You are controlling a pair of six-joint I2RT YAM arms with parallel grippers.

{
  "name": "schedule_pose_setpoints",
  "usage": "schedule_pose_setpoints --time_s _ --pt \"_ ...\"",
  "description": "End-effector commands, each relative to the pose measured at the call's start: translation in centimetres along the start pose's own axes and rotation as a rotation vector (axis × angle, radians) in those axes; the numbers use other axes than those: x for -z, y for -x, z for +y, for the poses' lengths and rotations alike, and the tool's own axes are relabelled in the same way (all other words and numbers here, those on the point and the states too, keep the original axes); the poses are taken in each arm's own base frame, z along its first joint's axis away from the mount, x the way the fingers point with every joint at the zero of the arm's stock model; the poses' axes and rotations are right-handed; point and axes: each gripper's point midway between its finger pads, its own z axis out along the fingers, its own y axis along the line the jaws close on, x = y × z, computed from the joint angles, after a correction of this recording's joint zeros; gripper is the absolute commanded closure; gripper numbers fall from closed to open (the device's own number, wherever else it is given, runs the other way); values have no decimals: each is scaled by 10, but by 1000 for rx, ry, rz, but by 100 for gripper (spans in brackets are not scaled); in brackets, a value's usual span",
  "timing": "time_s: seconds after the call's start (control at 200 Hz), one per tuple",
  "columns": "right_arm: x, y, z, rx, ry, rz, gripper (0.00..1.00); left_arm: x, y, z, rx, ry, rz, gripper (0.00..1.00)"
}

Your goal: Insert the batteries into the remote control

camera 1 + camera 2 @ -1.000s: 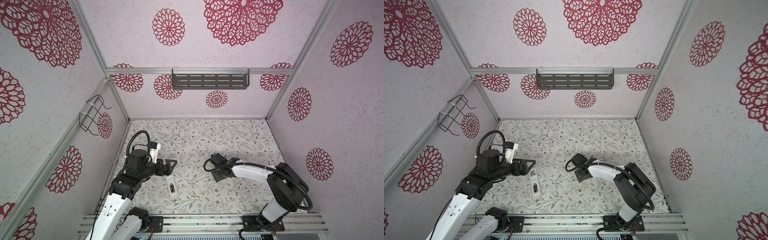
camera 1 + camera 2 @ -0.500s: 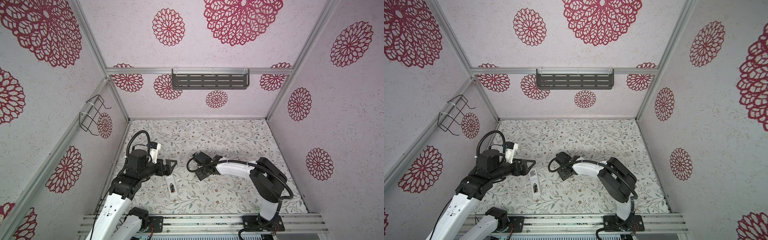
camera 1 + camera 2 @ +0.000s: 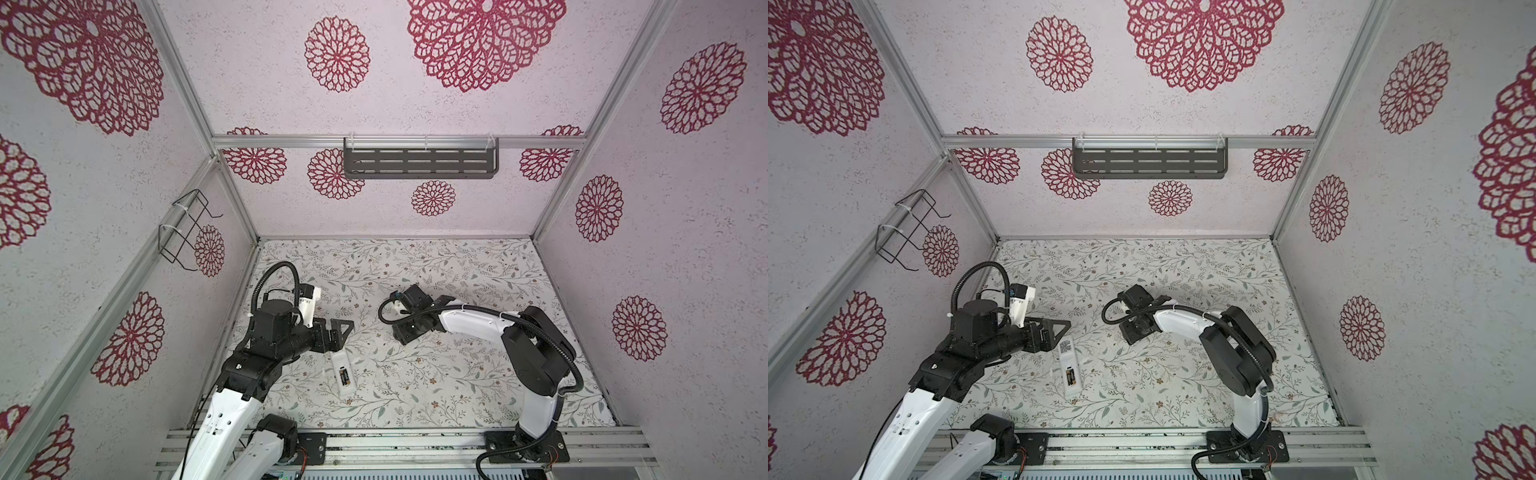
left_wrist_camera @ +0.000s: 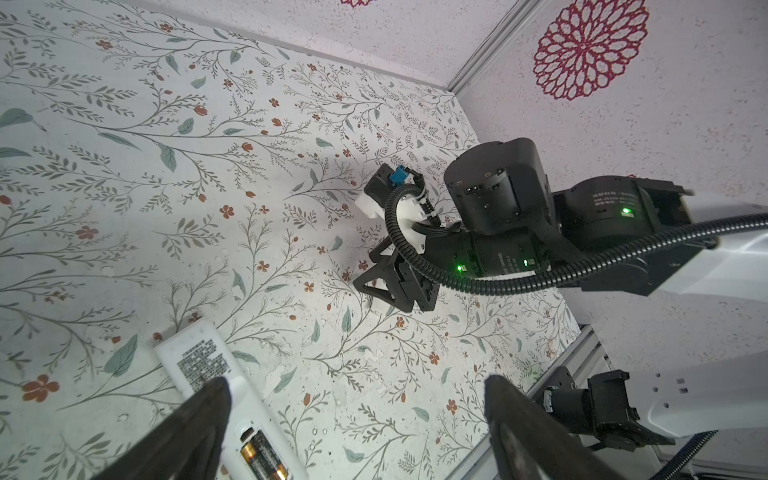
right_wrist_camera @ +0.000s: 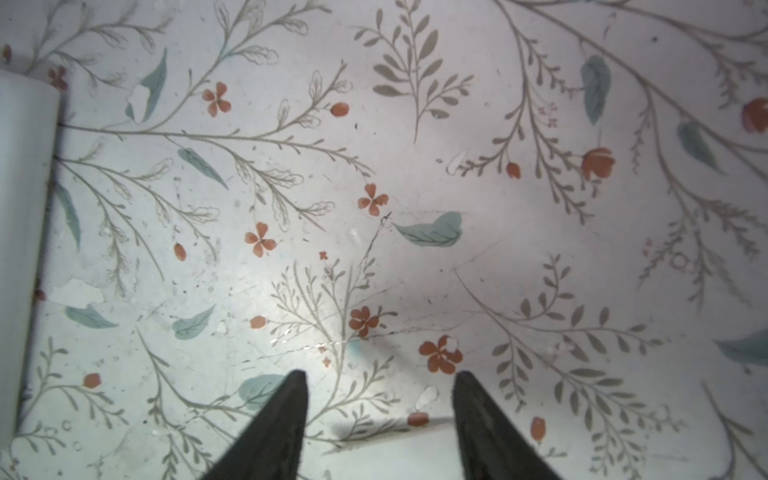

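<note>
The remote control (image 3: pixel 341 371) (image 3: pixel 1068 365) lies back up on the floral table, near the front left. Its recessed bay is uncovered, and dark batteries (image 4: pixel 262 457) (image 3: pixel 1070 377) with gold ends lie in it. My left gripper (image 4: pixel 357 390) (image 3: pixel 340 331) hovers open over the remote's far end, one finger above its printed label (image 4: pixel 201 362). My right gripper (image 5: pixel 380 378) (image 3: pixel 405 333) points down at the table right of the remote. Its jaws stand apart, and a small flat white piece (image 5: pixel 395 453) (image 4: pixel 375 306) spans the gap. Whether they press on it does not show.
A dark slotted shelf (image 3: pixel 419 163) hangs on the back wall and a wire holder (image 3: pixel 183 232) on the left wall. An aluminium rail (image 3: pixel 415 442) runs along the table's front edge. A white straight-edged shape (image 5: pixel 25 249) fills one side of the right wrist view.
My right gripper has swung left toward the middle of the table and is still moving near the remote. The left arm and the remote have not moved.
</note>
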Motion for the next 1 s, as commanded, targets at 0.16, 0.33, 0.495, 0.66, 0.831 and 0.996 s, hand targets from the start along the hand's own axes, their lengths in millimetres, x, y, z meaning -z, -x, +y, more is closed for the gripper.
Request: schedule_pose_setpoints --time_s 0.16,0.33,0.495,0.66,0.831,0.996 --pt "-13 -13 -12 -43 19 43 83 1 2 0 -22 -8 -17 3" --pt "-14 -39 -39 -67 -69 88 86 0 2 -1 -21 -12 -14 3" --pt "-8 -70 -46 -61 -87 140 90 -1 3 0 -22 -9 -14 3" --pt "3 -97 -47 -58 -89 185 92 -3 3 1 -20 -10 -8 2" --pt "17 -108 -14 27 6 186 92 -4 3 1 -17 -13 -7 3" --pt "19 -110 23 123 83 194 91 -6 3 2 -12 -13 -4 3"
